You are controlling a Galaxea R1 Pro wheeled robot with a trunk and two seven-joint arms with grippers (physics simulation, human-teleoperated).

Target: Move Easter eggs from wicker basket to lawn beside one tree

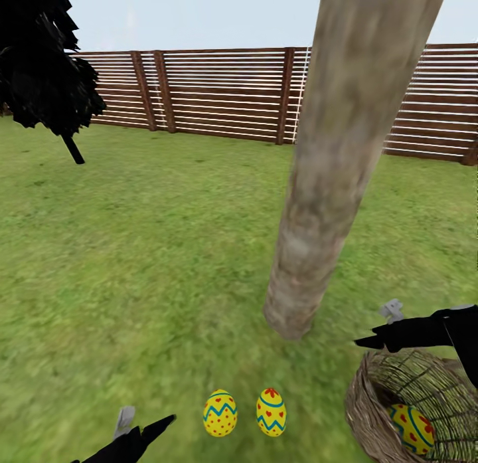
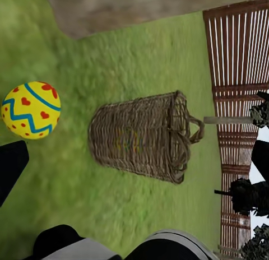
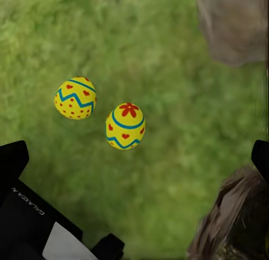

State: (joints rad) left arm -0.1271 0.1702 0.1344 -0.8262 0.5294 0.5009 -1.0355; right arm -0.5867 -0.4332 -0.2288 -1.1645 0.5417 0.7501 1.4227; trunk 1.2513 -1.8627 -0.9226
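Head view: two yellow zigzag-banded eggs (image 1: 220, 413) (image 1: 271, 412) lying on green lawn (image 1: 133, 250) near pale bare trunk (image 1: 332, 184); third egg (image 1: 411, 428) sitting in brown wicker basket (image 1: 362, 403). You're holding right gripper (image 1: 372, 342) over basket, left gripper (image 1: 156, 424) beside eggs; jaws' state of both: cannot tell.

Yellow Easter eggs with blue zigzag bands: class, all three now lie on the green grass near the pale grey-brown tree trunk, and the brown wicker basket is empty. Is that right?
Not quite. Two yellow Easter eggs lie on the green grass near the pale grey-brown tree trunk. The head view shows the third egg still inside the brown wicker basket, so the basket is not empty.
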